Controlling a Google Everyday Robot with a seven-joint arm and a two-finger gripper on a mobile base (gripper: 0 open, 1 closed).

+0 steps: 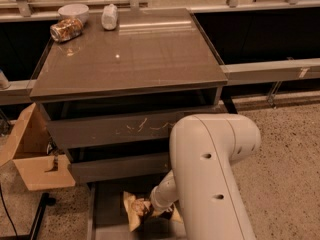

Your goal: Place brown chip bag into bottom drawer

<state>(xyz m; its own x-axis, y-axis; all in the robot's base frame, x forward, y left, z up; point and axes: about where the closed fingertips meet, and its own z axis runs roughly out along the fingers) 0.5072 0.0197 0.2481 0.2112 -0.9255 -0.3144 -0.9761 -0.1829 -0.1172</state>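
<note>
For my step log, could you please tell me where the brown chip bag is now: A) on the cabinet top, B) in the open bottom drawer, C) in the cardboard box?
B: the brown chip bag is being lowered into the pulled-out bottom drawer, still held by the pincer.

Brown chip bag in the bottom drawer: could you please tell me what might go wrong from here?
The pincer sits low in the bottom drawer, right at the brown chip bag. Its hold is hidden, so the bag might lift back out when it withdraws. The bag looks crumpled, one tan end raised; it could snag when the drawer shuts. The white arm reaches in just below a closed drawer front, so rising straight up may bump it.
</note>
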